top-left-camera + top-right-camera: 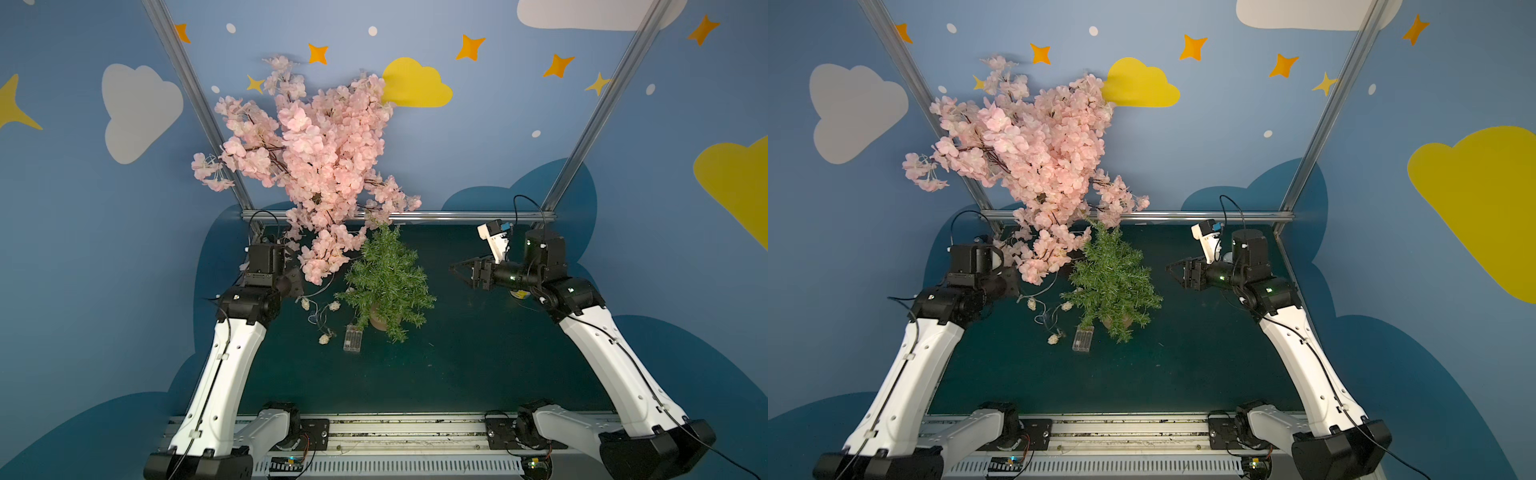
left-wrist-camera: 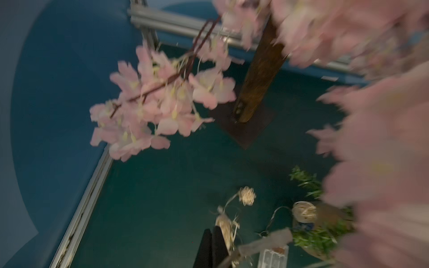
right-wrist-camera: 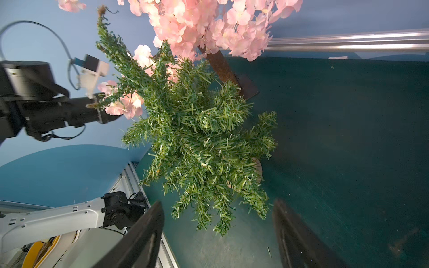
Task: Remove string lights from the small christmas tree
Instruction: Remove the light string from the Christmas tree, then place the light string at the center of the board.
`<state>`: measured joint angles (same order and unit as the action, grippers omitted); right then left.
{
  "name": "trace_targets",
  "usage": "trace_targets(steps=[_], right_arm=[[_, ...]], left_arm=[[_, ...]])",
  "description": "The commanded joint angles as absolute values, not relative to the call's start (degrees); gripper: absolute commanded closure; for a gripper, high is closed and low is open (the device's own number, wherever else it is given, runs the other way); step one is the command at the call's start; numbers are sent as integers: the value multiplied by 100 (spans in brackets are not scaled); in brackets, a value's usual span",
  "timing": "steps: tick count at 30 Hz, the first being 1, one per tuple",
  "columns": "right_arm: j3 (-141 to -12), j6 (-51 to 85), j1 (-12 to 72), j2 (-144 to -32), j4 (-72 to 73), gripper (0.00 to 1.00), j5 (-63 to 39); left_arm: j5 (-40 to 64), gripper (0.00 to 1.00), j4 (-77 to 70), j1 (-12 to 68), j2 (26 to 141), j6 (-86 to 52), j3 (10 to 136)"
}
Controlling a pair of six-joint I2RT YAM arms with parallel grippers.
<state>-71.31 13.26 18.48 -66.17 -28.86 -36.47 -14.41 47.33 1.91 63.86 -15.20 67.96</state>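
- String lights [image 1: 322, 318] found mostly off the small tree [image 1: 386, 282], heaped on the table [image 1: 478, 357] at the tree's 9 o'clock
- Battery box [image 1: 352, 338] laid just beside the pot [image 1: 377, 321], at its 8 o'clock
- One cream ball [image 1: 333, 306] seen touching a low branch tip; in the left wrist view something blue is glimpsed against the pot, so a loop is judged possibly caught there
- Left gripper [image 2: 213, 234] noted shut tight at the tree's 10 o'clock, under the blossom tree [image 1: 307, 158]; the wire appears pinched, a woven ball hanging right at the fingers, though that view is blurred
- Right gripper [image 1: 459, 274] held wide and empty at the tree's 3 o'clock, well apart from it
- Step in hand judged to be drawing the last strand clear
- Pull best made low and slow toward 8 o'clock, away from the blossoms
- Tree to be steadied by the right gripper if the pot is seen to tip; box to be left trailing
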Motion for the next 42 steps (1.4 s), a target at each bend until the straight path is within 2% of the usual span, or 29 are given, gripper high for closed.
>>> trace_targets(steps=[1,5,9,13,18,23,27,31,36,38,39,40,41,42], right_arm=[[-7049,1309,1868,-6542,-3005,26,-3646],[-6984,1273,1872,-6555,-2973,25,-3595],[-6957,1307,1872,-6651,-2880,26,-3650],[-6930,1316,1881,-6731,-2780,25,-3669],[-6876,1379,1907,-6794,-2632,26,-3709],[-6802,1521,1983,-6869,-2391,26,-3764],[-6781,1573,2098,-6953,-2263,26,-3737],[-6829,1590,2326,-6921,-2237,26,-3732],[-6777,1764,3199,-6512,-2010,25,-3533],[-6813,1759,3666,-6444,-2001,25,-3319],[-6838,1745,3840,-6442,-2019,25,-3203],[-6863,1722,4011,-6449,-2052,25,-3080],[-6888,1685,4154,-6475,-2107,26,-2989],[-6907,1640,4239,-6496,-2158,25,-2919]], left_arm=[[-1714,97,4474,-73,6499,-1527,6604],[-2074,97,4792,-264,6573,-1687,6566],[-2188,97,4963,-444,6110,-1814,6388],[-1782,97,5046,-536,5617,-1723,6217],[-507,97,5387,-404,5132,-1559,6561],[-325,97,5993,338,4587,-1794,7081],[279,97,5568,1022,4338,-1737,7093],[194,96,5519,1771,4556,-1534,7265],[-62,97,5234,2357,4614,-1599,7062],[-520,97,5360,2390,4699,-1773,6908],[-922,95,5526,2381,4771,-1908,6856],[-1428,89,5738,2385,4834,-2086,6783],[-1917,78,5948,2383,4887,-2239,6734],[-2249,57,6108,2380,4925,-2357,6707]])
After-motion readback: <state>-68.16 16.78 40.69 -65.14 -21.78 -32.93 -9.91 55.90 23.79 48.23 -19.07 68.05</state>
